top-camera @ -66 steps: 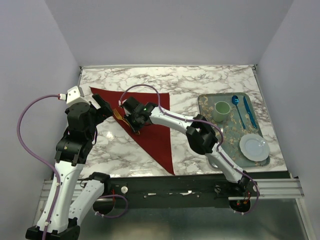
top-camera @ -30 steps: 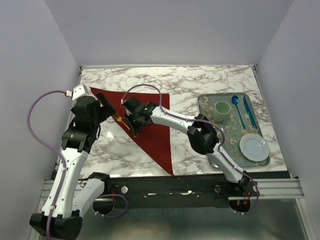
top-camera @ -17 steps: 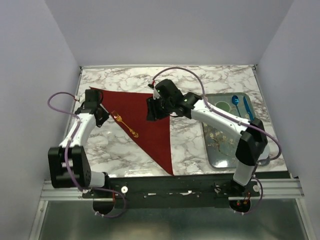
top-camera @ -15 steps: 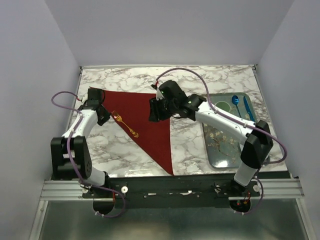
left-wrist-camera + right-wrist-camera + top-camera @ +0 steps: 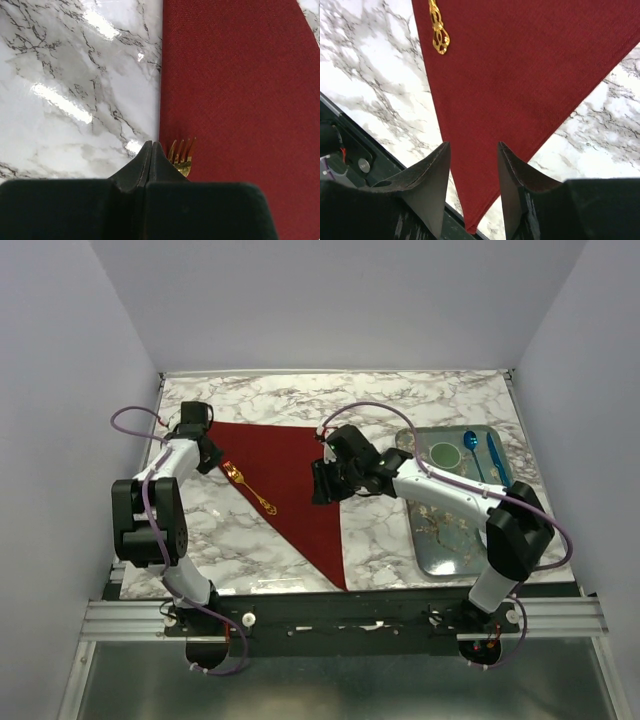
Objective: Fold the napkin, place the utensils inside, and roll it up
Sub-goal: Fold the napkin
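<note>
The dark red napkin [image 5: 300,480] lies as a flat triangle on the marble table. A gold fork [image 5: 250,490], one of the utensils, rests on its left part, tines toward the far left. My left gripper [image 5: 207,455] hovers at the napkin's left edge, shut with nothing between its fingers. In the left wrist view its tip [image 5: 151,144] sits over the napkin [image 5: 240,75] edge, beside the fork tines [image 5: 181,152]. My right gripper [image 5: 320,485] hangs open over the napkin's right part. Its wrist view shows the jaws [image 5: 472,145] apart above the cloth [image 5: 520,65], with the fork handle [image 5: 438,30] far ahead.
A patterned tray [image 5: 440,530] stands at the right with a green cup [image 5: 444,455], a blue spoon [image 5: 470,440] and a blue knife [image 5: 495,455]. My right arm crosses over the tray. The black base rail [image 5: 350,150] runs along the table's near edge.
My right gripper has drawn away from the fork, which stays on the napkin. The left one shut and came down beside the fork tines. The right one swung right and rose.
</note>
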